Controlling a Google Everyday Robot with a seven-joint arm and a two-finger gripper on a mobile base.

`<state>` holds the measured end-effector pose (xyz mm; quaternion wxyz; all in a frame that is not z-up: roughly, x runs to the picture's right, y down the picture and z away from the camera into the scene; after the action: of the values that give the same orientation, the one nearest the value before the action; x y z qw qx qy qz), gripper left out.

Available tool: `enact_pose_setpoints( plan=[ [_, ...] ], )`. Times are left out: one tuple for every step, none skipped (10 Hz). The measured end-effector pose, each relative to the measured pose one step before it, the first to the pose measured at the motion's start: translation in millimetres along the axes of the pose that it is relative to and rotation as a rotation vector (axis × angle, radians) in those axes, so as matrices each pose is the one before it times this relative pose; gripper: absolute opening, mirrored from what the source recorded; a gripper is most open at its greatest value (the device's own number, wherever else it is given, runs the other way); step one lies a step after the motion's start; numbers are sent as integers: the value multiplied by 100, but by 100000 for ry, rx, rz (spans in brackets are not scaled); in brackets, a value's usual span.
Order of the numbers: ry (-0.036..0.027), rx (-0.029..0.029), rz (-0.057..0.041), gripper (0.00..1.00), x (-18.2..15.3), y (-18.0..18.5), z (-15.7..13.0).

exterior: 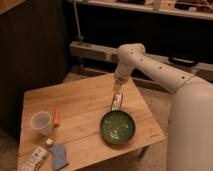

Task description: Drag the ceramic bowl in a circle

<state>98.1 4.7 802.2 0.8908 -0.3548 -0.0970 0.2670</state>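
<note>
The white arm [155, 70] fills the right side. It rises from the lower right corner, bends at a rounded joint near the top of the view, then drops toward the table.

The table [85, 100] is light wood with a slatted top, and one corner points away from the camera. Everything else stands on it.

The bowl [118, 129] sits upright on the right part of the table, near the front right edge. It is dark green and glossy, with pale speckles inside, and it is the widest dish there.

The pincer [117, 102] hangs at the end of the arm, pointing down, high above the table. It is clear of the bowl and shut, but whether it grips anything cannot be made out.

A pale cup [41, 122] stands upright near the left edge, well apart from the bowl. A blue cloth [60, 156] lies at the front left. A white packet [34, 159] lies just beside the cloth, at the corner. An orange stick [56, 115] lies just right of the cup. A tiny white cube [49, 142] rests between the cup and the cloth.
</note>
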Motion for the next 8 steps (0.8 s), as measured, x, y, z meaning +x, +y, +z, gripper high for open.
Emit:
enact_pose_setpoints(
  plan=[
    [-4527, -633, 3206, 11, 971, 113, -681],
    [-4207, -1016, 2393, 11, 610, 287, -519],
    [-1001, -189, 444, 11, 99, 62, -122],
    [45, 16, -130, 11, -29, -14, 40],
    [38, -115, -263, 11, -160, 60, 74],
    [-22, -38, -61, 11, -36, 20, 12],
    [70, 153, 218, 11, 166, -56, -47],
    [-408, 666, 774, 11, -240, 126, -24]
  ],
)
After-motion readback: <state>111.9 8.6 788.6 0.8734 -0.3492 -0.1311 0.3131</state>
